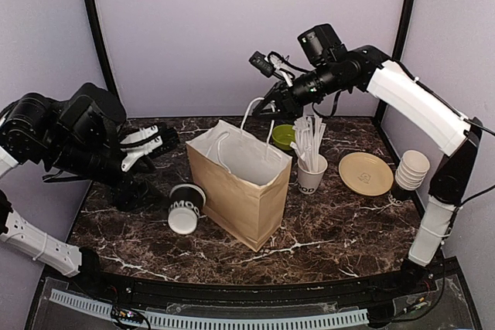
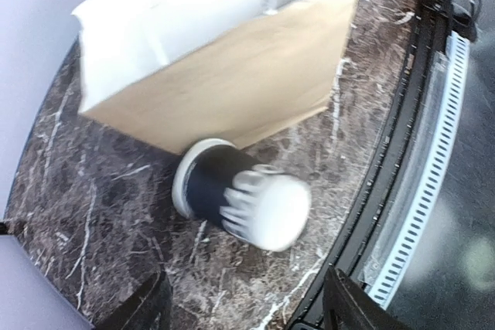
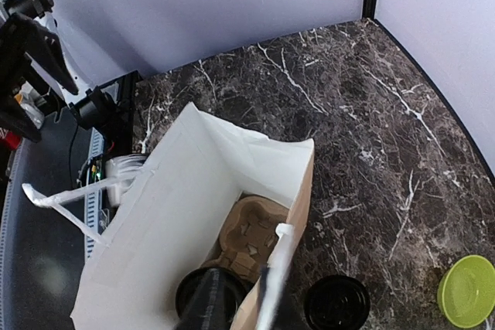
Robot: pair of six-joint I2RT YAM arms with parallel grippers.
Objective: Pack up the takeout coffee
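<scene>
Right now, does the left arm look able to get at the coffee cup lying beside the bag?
Probably yes. The coffee cup lies on its side on bare table, just left of the paper bag, and the open left gripper hangs above it with nothing between.

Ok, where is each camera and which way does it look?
Top external: high behind both arms, looking down at the dark marble table; both arms, left hand and right hand show.
Left wrist: on the left arm, looking down at the black paper cup lying sideways by the brown paper bag; its fingertips show.
Right wrist: above the bag, looking down into it; its hand is hard to see.
Shared: all see the bag; top and left wrist see the cup.
</scene>
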